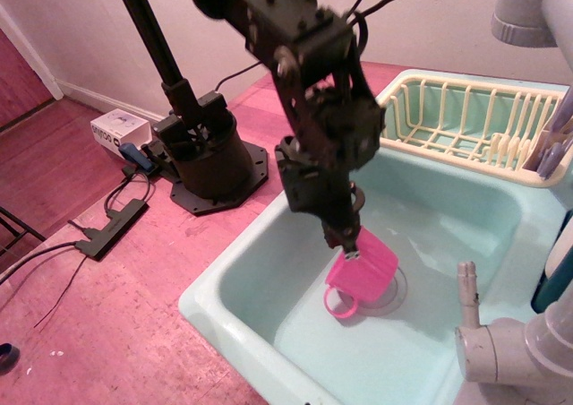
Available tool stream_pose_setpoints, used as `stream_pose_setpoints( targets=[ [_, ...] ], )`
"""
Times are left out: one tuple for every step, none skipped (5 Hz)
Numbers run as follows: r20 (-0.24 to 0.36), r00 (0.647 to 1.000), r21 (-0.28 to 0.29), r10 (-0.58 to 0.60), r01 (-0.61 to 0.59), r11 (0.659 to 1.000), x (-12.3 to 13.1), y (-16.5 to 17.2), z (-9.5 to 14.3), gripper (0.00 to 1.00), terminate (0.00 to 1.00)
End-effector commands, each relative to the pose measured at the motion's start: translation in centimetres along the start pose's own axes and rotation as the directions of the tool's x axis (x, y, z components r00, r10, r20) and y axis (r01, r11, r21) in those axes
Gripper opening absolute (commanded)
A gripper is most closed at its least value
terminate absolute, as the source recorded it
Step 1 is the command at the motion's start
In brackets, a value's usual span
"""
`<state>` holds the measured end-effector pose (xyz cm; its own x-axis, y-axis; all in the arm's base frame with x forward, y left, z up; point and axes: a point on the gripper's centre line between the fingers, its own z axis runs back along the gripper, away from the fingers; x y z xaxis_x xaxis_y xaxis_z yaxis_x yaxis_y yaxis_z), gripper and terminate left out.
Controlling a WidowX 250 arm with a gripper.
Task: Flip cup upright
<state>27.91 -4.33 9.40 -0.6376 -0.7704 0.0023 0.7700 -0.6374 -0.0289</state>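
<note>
- The gripper is pinching the top edge of the pink cup inside the light green sink.
- The cup hangs right under the gripper, tipped over. Its handle points down and to the left, near the sink floor.
- It looks like the cup needs more turning to stand up.
- The sink holds only the cup. The dish rack behind it has a few light purple things at its right end.

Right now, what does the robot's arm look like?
The arm is black and chunky, made of boxy blocks dotted with small bolts. Black cables loop off its top. It narrows down to a thin dark end effector with a little silvery tip.
</note>
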Motion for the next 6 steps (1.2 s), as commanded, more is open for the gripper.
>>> stream_pose_setpoints(
  targets=[
    [0.004, 0.987, 0.174, 0.162, -0.161, 0.972, -2.2, 2.1, 4.1, 1.00, 0.00],
    [0.066, 0.971, 0.173, 0.229, -0.237, 0.956, -3.1, 3.2, 5.6, 1.00, 0.00],
    [0.110, 0.959, 0.174, 0.262, -0.278, 0.945, -3.0, 3.6, 6.3, 1.00, 0.00],
    [0.116, 0.956, 0.164, 0.268, -0.285, 0.944, -2.8, 3.8, 6.6, 1.00, 0.00],
    [0.102, 0.971, 0.097, 0.218, -0.227, 0.969, -2.3, 2.4, 8.1, 1.00, 0.00],
    [0.102, 0.971, 0.097, 0.218, -0.227, 0.969, -2.3, 2.4, 8.1, 1.00, 1.00]
  ],
)
